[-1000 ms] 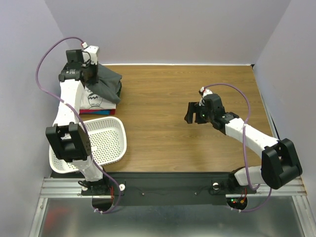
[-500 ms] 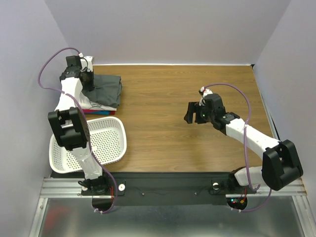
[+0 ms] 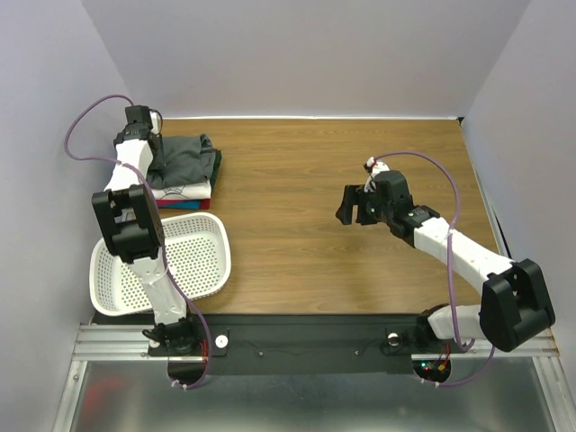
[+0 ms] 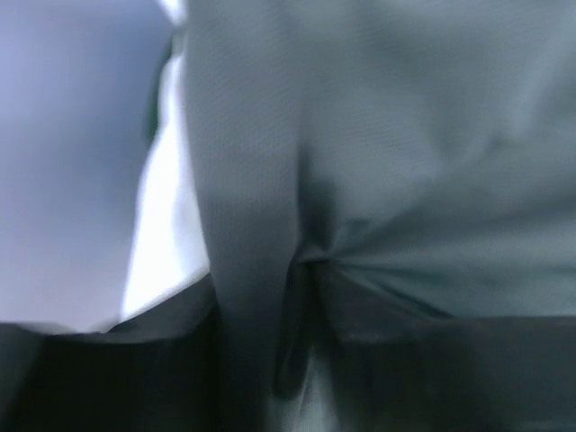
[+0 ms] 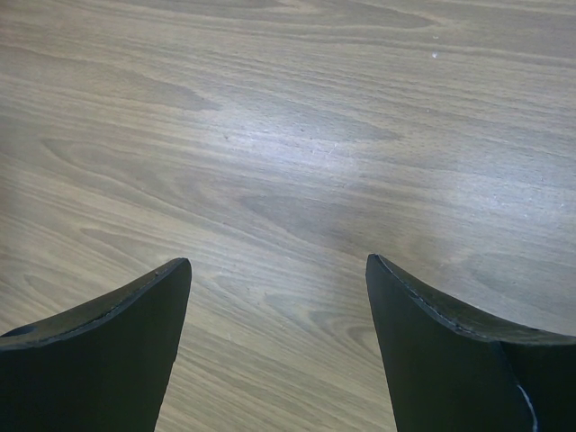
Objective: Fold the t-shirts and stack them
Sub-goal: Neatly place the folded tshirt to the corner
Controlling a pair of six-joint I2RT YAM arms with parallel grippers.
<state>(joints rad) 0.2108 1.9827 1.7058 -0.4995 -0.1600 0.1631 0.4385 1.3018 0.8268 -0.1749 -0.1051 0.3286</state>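
Tee (image 3: 187,160) of creased charcoal cloth atop stack (image 3: 180,191), left claw (image 3: 151,151) state unclear, right claw (image 5: 279,266) wide

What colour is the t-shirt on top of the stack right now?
The top t-shirt is plain dark charcoal grey. It shows best in the top external view.

A white perforated basket (image 3: 200,256) sits at the near left corner of the wood-grain counter (image 3: 297,180). Pale walls (image 3: 297,54) enclose three sides. A black plate (image 3: 306,346) lines the near edge.
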